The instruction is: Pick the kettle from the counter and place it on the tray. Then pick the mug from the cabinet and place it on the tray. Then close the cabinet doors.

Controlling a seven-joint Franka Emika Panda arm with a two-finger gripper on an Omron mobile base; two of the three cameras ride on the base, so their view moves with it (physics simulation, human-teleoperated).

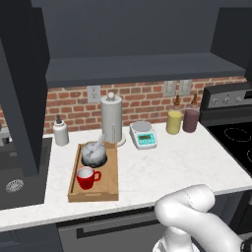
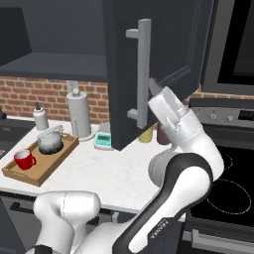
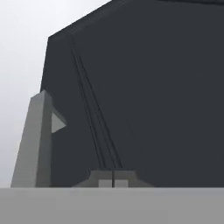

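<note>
Kettle [image 1: 94, 153] + mug [image 1: 86, 177] already on tray [image 1: 93, 193]; end effector [image 3: 112, 183] shut, empty, pressed vs right cabinet door [image 2: 163, 54] by handle [image 2: 142, 74] to push it closed.

Rendered frames, flat even light, no clear source direction. Counter [image 1: 172, 162] is bright and slightly washed out; cabinet [image 1: 142, 29] interior and doors [image 2: 163, 54] go near black with little detail. Soft shadows under the tray [image 1: 93, 194] and shelf. Slight sheen on the kettle [image 1: 93, 153], no hard glare. All views low-res and a bit soft, no edge distortion. Hand view is murky: dark panel against pale haze.
</note>
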